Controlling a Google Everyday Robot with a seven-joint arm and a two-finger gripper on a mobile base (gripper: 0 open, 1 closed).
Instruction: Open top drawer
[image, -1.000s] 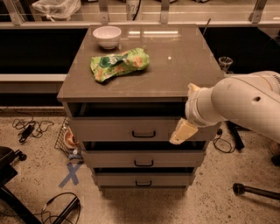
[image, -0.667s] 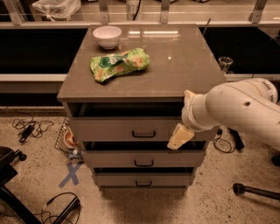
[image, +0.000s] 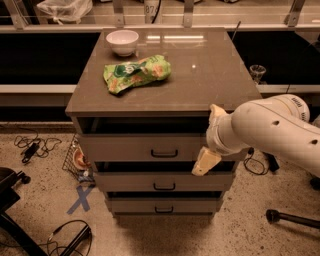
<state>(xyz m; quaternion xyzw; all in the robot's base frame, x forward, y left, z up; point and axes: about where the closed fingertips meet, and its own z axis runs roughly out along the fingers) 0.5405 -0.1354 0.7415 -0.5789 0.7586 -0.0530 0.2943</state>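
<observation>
The top drawer (image: 125, 148) is the widest of three grey-brown drawer fronts in the cabinet, with a small dark bar handle (image: 164, 153) at its centre. A dark gap shows between its front and the cabinet top. My gripper (image: 204, 163), pale yellow at the end of a thick white arm (image: 270, 130), hangs in front of the drawer's right end. It is to the right of the handle and slightly below it, not touching it.
Two narrower drawers (image: 160, 182) sit below. On the cabinet top (image: 210, 75) lie a green chip bag (image: 136, 73) and a white bowl (image: 122, 41). Cables (image: 30, 147), a wire basket (image: 77, 160) and a blue tape cross (image: 81, 199) are on the floor at left.
My arm and gripper have shifted slightly left and down, closer to the top drawer's handle. The drawers have not moved.
</observation>
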